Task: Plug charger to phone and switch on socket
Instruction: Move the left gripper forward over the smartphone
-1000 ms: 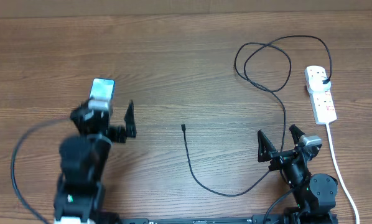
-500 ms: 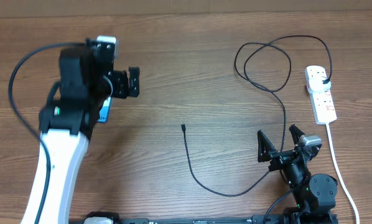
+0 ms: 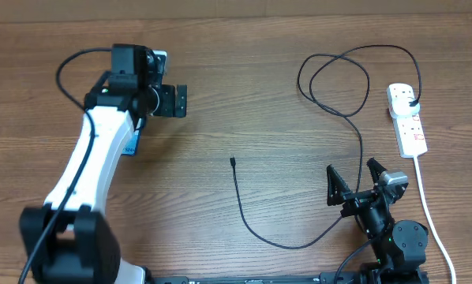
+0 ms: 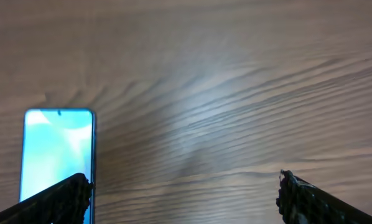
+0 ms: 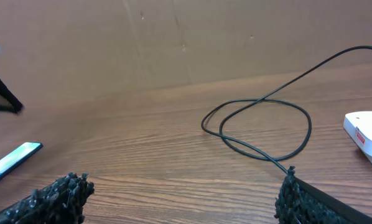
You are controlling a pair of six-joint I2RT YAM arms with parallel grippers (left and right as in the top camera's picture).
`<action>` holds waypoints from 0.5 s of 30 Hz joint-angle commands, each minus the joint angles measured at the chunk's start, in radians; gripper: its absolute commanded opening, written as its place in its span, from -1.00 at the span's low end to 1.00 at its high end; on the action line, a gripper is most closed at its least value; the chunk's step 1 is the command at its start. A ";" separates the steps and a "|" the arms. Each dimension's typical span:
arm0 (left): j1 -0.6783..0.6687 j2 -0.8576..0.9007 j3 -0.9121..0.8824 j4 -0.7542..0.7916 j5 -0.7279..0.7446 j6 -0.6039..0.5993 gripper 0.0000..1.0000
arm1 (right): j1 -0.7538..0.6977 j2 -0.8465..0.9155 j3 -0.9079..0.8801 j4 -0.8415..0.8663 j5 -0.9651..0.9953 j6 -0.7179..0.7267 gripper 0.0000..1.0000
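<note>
The phone (image 4: pixel 56 155), light blue screen up, lies flat on the table. From overhead only a blue sliver of it (image 3: pixel 132 144) shows beside my left arm. My left gripper (image 3: pixel 173 101) hangs open above bare wood just to the phone's side, its left finger (image 4: pixel 58 200) overlapping the phone's lower corner in the wrist view. The charger's black cable (image 3: pixel 244 211) lies loose, tip (image 3: pixel 232 162) at mid-table, looping back (image 5: pixel 260 127) to its plug (image 3: pixel 412 101) in the white socket (image 3: pixel 408 120). My right gripper (image 3: pixel 354 188) stands open and empty at the front right.
The socket's thick white cord (image 3: pixel 427 207) runs down the right side past my right arm's base. The phone (image 5: pixel 12 162) and the socket's end (image 5: pixel 367 132) show at the edges of the right wrist view. A brown wall backs the table.
My left arm has swung from the near left out to the far left, covering most of the phone, gripper still open. The right arm, cable and socket have not moved.
</note>
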 commanded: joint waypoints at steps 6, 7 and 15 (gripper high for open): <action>0.116 0.171 0.024 0.057 -0.066 -0.018 0.99 | 0.004 -0.010 -0.004 0.006 -0.001 -0.001 1.00; 0.127 0.186 0.024 0.070 -0.065 -0.006 0.99 | 0.004 -0.010 -0.004 0.006 -0.001 -0.001 1.00; 0.196 0.277 0.024 0.121 -0.065 0.090 1.00 | 0.004 -0.010 -0.004 0.006 -0.001 -0.001 1.00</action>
